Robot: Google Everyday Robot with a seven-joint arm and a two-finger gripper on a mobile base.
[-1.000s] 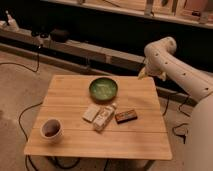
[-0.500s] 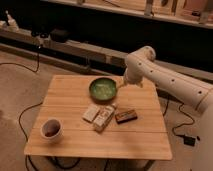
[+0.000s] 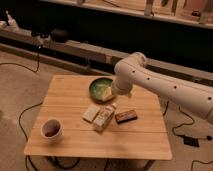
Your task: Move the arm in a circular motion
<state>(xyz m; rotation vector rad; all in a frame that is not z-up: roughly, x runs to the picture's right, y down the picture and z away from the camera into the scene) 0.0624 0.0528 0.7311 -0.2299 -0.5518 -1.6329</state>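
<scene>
Gripper half hidden over the green bowl; it is open and empty.
White arm reaches in from three o'clock, bent downward.

Wooden table, green bowl, mug, packet, carton, brown bar

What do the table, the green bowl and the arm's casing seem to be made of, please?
The table looks like light matt wood, with faint plank lines. The green bowl: glazed ceramic or plastic, slight sheen. The arm: smooth white moulded plastic, probably, with small dark dots. Its gripper hangs over the bowl.
</scene>
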